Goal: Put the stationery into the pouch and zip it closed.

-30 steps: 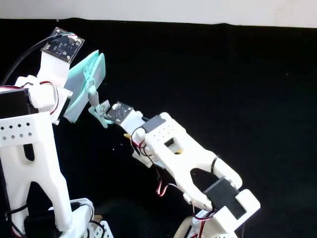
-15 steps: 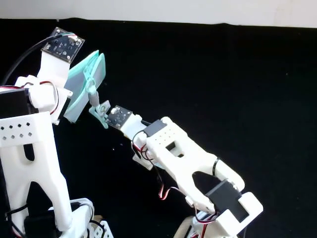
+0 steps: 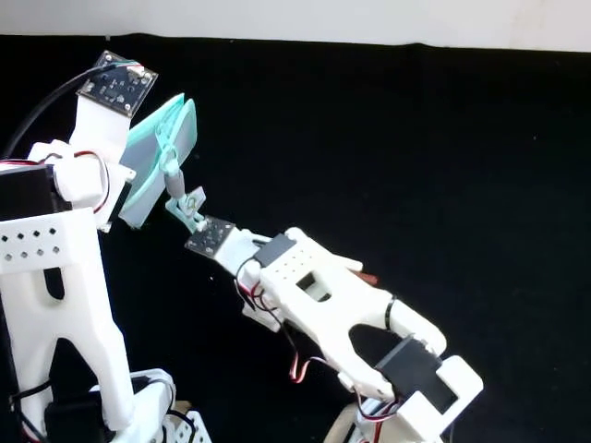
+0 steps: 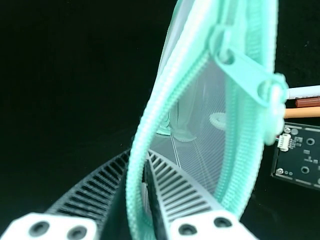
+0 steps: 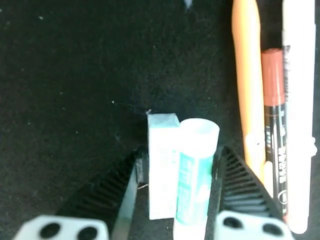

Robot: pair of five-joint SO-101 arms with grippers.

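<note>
Black table [image 3: 443, 138]; right wrist view: eraser [image 5: 162, 165], glue stick [image 5: 196, 175]; left wrist: pouch [image 4: 155, 125].

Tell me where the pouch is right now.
The pouch is clamped in the left pincer, held up at the upper left of the high view, its zipper pull hanging just above the right arm's camera board.

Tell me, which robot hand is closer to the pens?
Right. The right hand is just beside the pens, around the eraser and glue stick. The left hand holds the pouch, farther off.
</note>
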